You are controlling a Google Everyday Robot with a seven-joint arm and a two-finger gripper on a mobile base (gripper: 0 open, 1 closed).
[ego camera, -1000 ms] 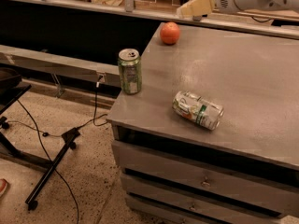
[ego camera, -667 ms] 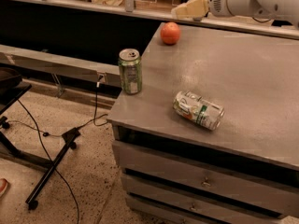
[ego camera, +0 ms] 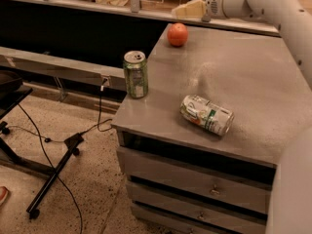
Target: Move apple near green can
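**A:** Apple (ego camera: 177, 34) is the job, but take me from the biggest thing down. What carries it all?

**B:** 1 grey tabletop (ego camera: 253, 72), over a stack of drawers (ego camera: 195, 179). Next in size is 1 white arm (ego camera: 273, 1), coming in from the upper right of the view, so there is no choosing between arms.

**A:** And its end effector?

**B:** 1 end effector (ego camera: 181, 9), hanging at the far edge of the tabletop and pointing toward the left of the view. How far open it is I cannot tell. It has hold of nothing that I can see, and the apple sits free on the tabletop.

**A:** Cans?

**B:** 2. 1 white-silver can (ego camera: 206, 114) lies on its side near the front, its long axis running roughly left to right across the view. 1 green can (ego camera: 136, 74) stands upright at the left edge, near the front corner.

**A:** Then the apple.

**B:** 1 apple, at the far left corner of the tabletop. In the view it is just below the end effector and a shade to its left, close but apart. It is round, so there is no long axis to line up with. I judge the reach to be a short drop, down and toward the camera. The green can is well apart from the apple, nearer the camera along the same left edge.
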